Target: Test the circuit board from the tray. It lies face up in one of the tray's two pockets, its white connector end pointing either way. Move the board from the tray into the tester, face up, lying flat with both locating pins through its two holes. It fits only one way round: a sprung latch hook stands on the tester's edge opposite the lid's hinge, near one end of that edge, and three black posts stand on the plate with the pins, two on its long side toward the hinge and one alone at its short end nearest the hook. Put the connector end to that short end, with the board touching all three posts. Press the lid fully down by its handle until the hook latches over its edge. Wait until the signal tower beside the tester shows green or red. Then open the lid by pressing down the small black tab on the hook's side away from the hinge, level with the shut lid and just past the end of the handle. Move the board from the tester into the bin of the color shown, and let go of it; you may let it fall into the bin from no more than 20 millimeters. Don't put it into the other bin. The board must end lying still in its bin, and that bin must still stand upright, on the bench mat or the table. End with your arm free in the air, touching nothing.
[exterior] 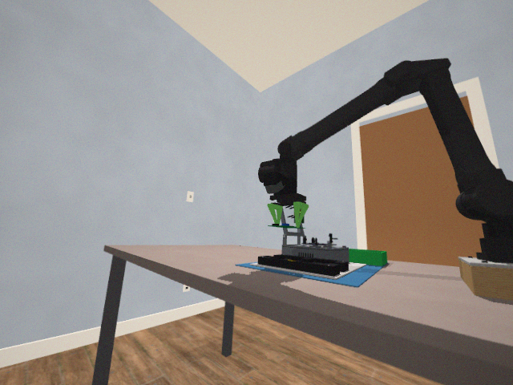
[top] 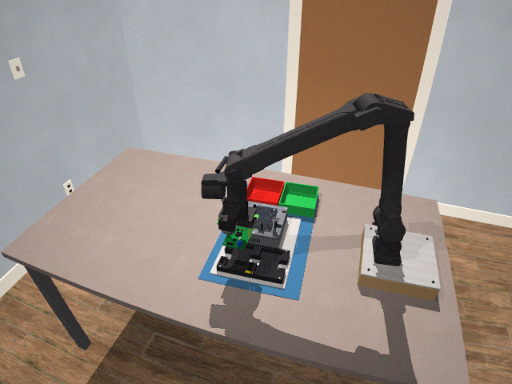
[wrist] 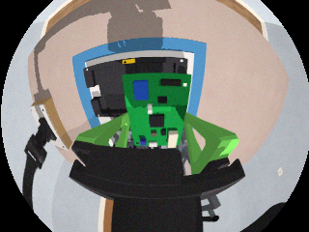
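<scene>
My gripper (top: pixel 236 236) (exterior: pixel 287 224) (wrist: pixel 156 116), with green fingers, is shut on the green circuit board (top: pixel 237 238) (exterior: pixel 281 225) (wrist: pixel 156 106) and holds it level in the air, well above the black tray (top: pixel 254 264) (exterior: pixel 302 264) (wrist: pixel 106 80). The board hangs over the tray's left end, near the tester. The grey tester (top: pixel 267 231) (exterior: pixel 314 249) stands behind the tray with its lid (top: pixel 265 218) raised upright. The red bin (top: pixel 265 190) and green bin (top: pixel 299 199) (exterior: pixel 368 257) stand behind the tester. The signal tower is hidden behind my arm.
The tray and tester sit on a white plate on a blue bench mat (top: pixel 301 264) (exterior: pixel 364 275) (wrist: pixel 80 68) on the brown table (top: pixel 124 231). My arm's base stands on a block (top: pixel 398 268) at the table's right side.
</scene>
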`<state>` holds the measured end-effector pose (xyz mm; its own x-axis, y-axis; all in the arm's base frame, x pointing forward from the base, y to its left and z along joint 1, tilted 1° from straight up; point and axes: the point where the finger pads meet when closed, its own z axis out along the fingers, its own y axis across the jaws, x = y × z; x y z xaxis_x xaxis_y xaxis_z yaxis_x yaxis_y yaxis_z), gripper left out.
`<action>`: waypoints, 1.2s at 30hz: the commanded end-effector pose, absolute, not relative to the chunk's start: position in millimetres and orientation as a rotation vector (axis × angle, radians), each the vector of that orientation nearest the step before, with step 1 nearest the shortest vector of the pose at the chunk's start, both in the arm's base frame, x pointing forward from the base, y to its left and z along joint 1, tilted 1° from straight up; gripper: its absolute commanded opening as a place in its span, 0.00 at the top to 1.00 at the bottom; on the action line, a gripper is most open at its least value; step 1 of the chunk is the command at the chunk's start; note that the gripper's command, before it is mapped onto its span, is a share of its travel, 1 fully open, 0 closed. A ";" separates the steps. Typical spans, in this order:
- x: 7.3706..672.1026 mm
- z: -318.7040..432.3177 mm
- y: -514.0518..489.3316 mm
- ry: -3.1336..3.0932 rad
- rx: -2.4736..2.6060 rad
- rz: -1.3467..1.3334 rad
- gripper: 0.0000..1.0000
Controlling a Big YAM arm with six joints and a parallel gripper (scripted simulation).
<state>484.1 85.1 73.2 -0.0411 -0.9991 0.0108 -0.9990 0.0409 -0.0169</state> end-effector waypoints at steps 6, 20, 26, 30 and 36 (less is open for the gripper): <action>487.2 85.6 86.6 2.260 -2.157 -0.044 0.28; 487.2 85.6 86.6 2.282 -2.133 -0.044 0.28; 487.2 85.6 86.6 2.313 -2.099 -0.044 0.28; 487.3 85.6 86.6 2.353 -2.053 -0.043 0.28; 487.3 85.7 86.6 2.439 -1.948 -0.042 0.28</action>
